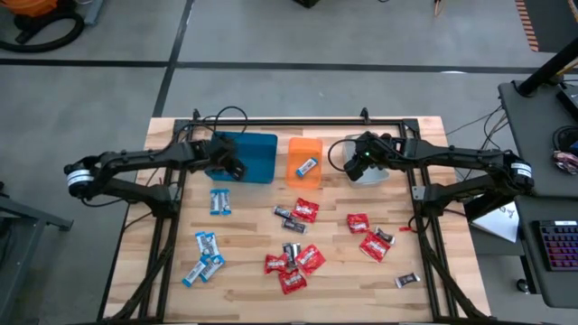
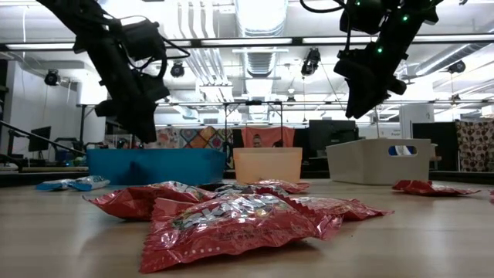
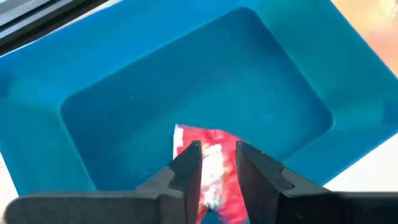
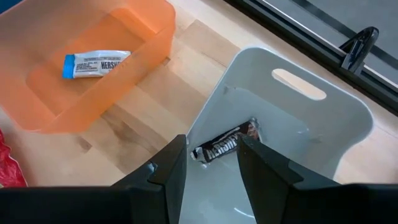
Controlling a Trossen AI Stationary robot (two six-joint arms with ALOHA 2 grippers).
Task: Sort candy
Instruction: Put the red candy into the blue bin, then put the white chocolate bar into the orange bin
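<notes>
Sorting is barely begun. Over the blue tray (image 3: 74, 124), a red candy (image 3: 214, 165) is pinched in the narrowly parted left pincer (image 3: 217, 163). One blue-and-white bar (image 4: 96, 63), reading "HERSHEY'S", lies in the orange tray (image 4: 155, 25). A dark bar (image 4: 225, 144), also "HERSHEY'S", is gripped by the right pincer (image 4: 211, 155) above the grey tray (image 4: 348, 124). Most candy is left on the worktop (image 1: 244, 289).

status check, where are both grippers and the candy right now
Left gripper over blue tray, shut on red candy. Right gripper over grey tray, holding dark candy. Nothing blocking.
</notes>
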